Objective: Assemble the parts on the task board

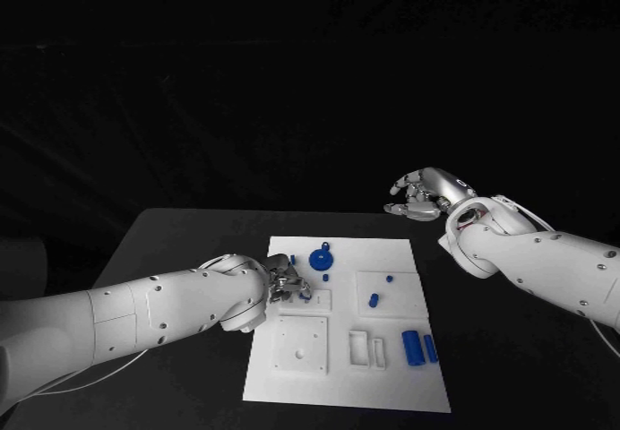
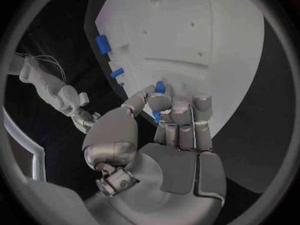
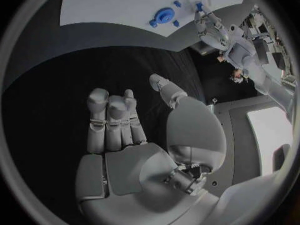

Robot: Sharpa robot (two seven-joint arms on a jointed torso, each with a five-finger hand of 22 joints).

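Black table carries the board [image 1: 388, 376]. Left hand [image 2: 169, 117] pinches a small blue part [image 2: 160, 87] at its fingertips, just over the board. Right hand [image 1: 429, 193] hovers well apart, curled, holding nothing. Part looks light, stiff, slippery: grip its sides.

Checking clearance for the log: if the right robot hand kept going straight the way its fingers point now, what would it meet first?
Probably nothing close. The right robot hand hangs empty over bare black table, fingers aimed past the task board's far edge. Going straight, nothing close looks to be in its way, though its height above the table is unclear.
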